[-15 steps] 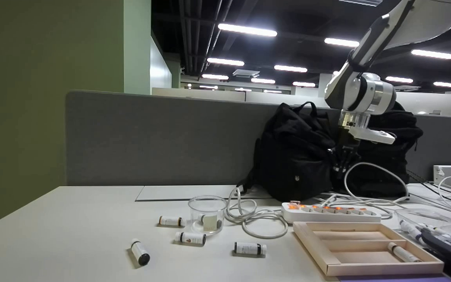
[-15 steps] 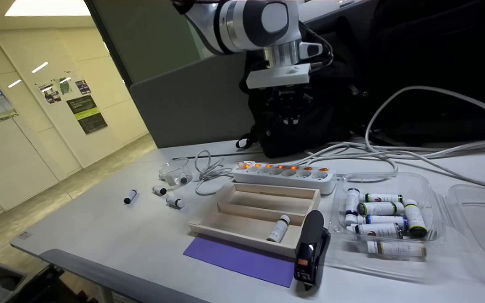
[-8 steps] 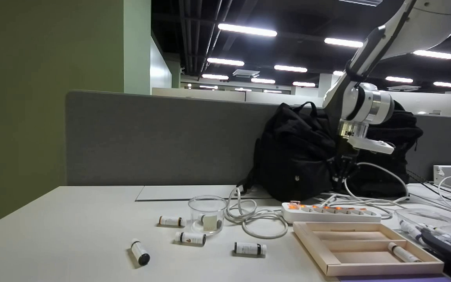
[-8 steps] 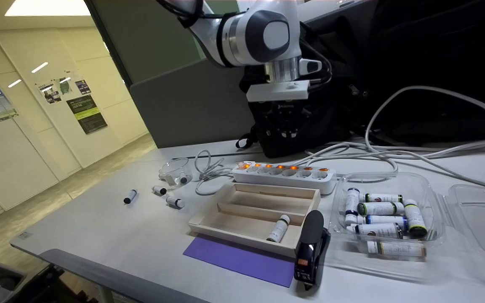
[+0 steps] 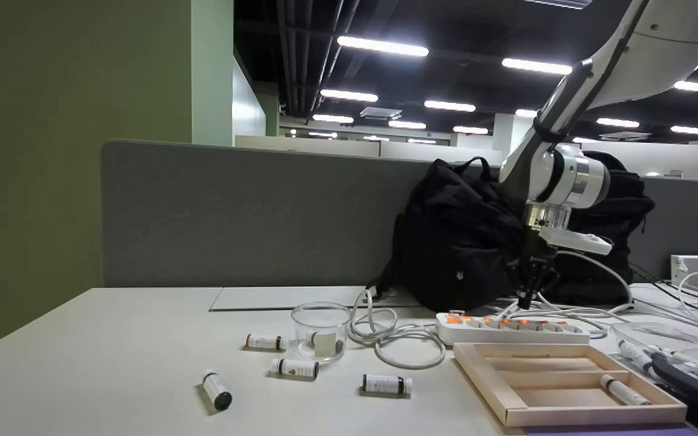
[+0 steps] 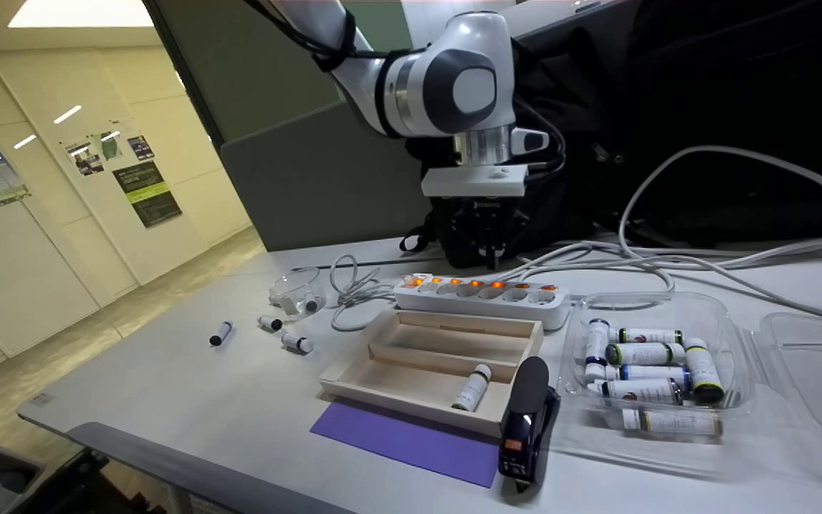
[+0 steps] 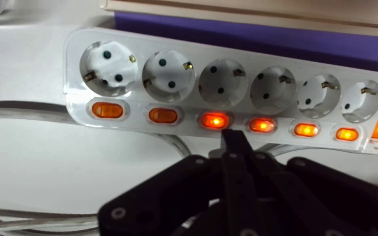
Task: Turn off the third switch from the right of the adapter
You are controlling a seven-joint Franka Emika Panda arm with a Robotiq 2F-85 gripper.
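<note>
Behind a white table [image 5: 113,375], a grey partition [image 5: 252,218] is standing, with a black backpack [image 5: 458,242] slouching in front of it. In an exterior view, the robot arm [image 5: 582,175] is hanging at the right, and its gripper [image 5: 525,303] is pointing down near the white power strip [image 5: 506,336], which is lying just beyond a wooden box [image 5: 597,416]. Small bottles [image 5: 385,384] are lying around a clear cup [image 5: 306,333].

In an exterior view, white cables [image 6: 721,150] are looping near the strip, more bottles [image 6: 643,355] are lying in a clear tub [image 6: 689,314], and a gap is showing between gripper and strip.

In the wrist view, six sockets [image 7: 223,83] are running beside a row of orange switches [image 7: 262,125]; the two leftmost are sitting unlit, the others are glowing. The fingers [image 7: 238,144] are standing closed, tips together, just beside the glowing third switch [image 7: 215,121] from that unlit end.
</note>
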